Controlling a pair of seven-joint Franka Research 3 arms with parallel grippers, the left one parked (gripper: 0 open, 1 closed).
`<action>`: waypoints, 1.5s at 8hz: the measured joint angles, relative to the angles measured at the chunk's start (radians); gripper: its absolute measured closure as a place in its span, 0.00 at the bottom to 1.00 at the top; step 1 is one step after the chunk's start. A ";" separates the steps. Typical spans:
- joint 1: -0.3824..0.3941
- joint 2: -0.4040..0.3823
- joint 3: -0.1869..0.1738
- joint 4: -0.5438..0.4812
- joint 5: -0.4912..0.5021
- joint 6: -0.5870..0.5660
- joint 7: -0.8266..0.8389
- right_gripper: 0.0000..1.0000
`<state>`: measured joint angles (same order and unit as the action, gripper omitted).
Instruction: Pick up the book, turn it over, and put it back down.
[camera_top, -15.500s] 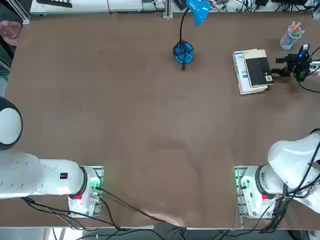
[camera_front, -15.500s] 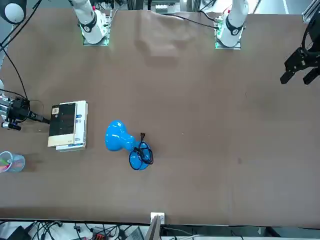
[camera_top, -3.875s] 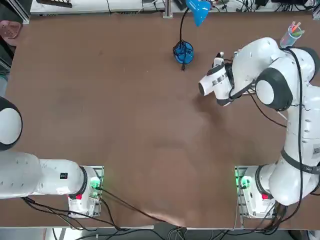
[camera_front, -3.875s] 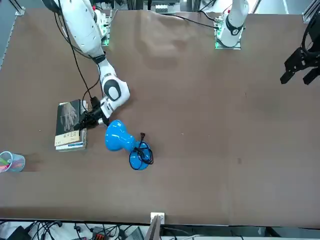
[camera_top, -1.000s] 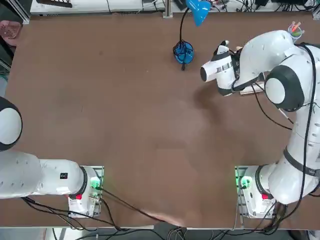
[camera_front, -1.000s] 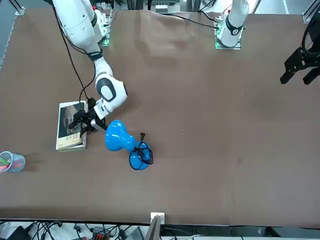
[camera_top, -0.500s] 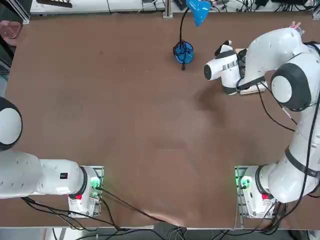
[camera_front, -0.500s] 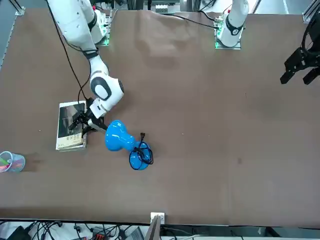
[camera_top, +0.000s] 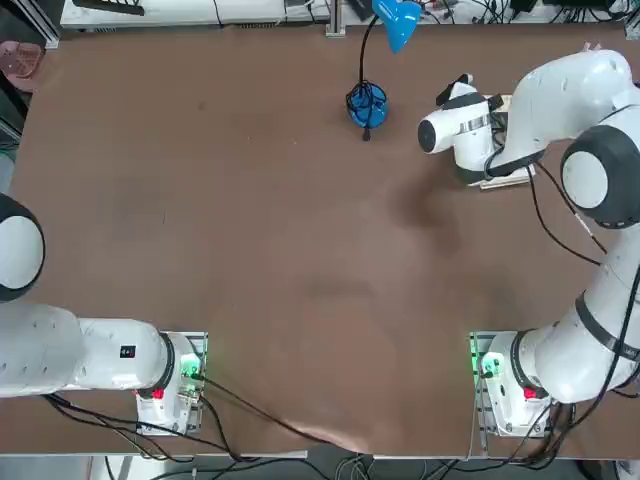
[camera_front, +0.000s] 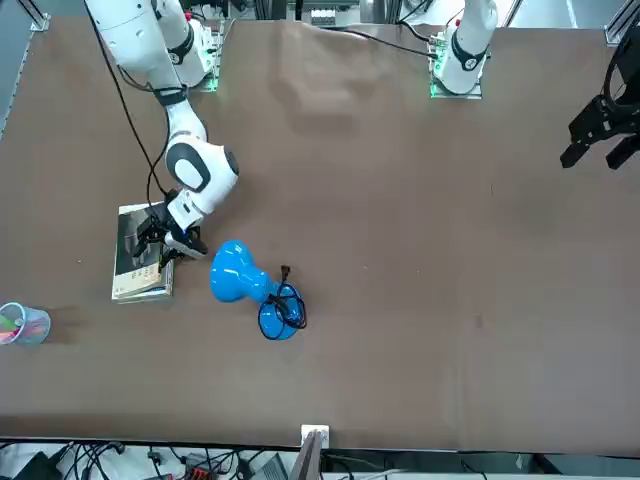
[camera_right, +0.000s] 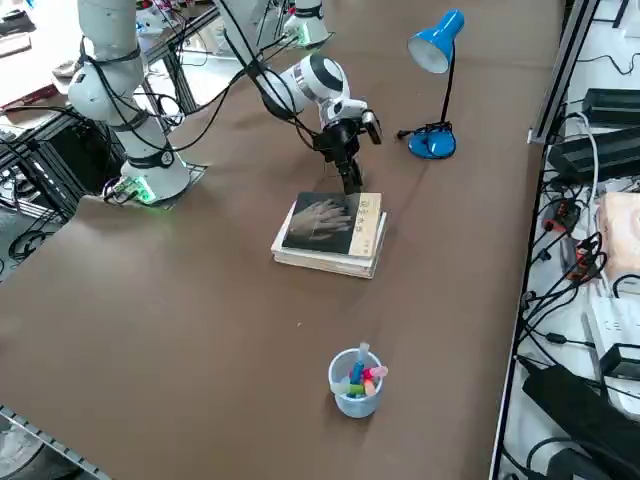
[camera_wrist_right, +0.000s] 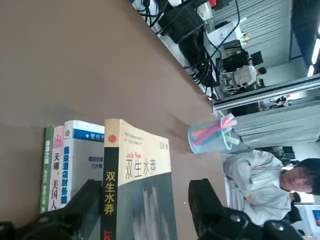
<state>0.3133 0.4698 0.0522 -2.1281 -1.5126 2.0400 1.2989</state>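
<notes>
The book (camera_right: 325, 222) lies flat with its dark grey cover and pale hand picture facing up, on top of a small stack of other books at the table's far right. The front view also shows the book (camera_front: 135, 250). My right gripper (camera_right: 350, 182) hangs open at the book's lamp-side edge, fingers pointing mostly sideways. In the wrist view the book (camera_wrist_right: 142, 165) shows between the two spread fingers of the gripper (camera_wrist_right: 147, 210). I cannot tell whether they touch it. From above, the arm hides most of the book (camera_top: 508, 180).
A blue desk lamp (camera_right: 435, 50) stands just beyond the gripper, close to the stack, and the lamp (camera_front: 240, 275) lies beside the arm's wrist. A clear cup of pens (camera_right: 355, 385) sits near the table's right edge. A seated person (camera_wrist_right: 265, 185) is off the table.
The right arm's wrist has swung away from the table's right edge, over the stack. The gripper stays open at the book's edge, and the book has been turned over.
</notes>
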 joint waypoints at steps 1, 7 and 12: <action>-0.014 -0.008 0.000 -0.003 0.000 0.033 0.000 0.00; -0.107 -0.070 0.000 -0.044 0.006 0.262 0.005 0.00; -0.123 -0.131 0.001 -0.112 0.006 0.328 0.006 0.00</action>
<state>0.1904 0.3385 0.0533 -2.2399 -1.5066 2.3683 1.3044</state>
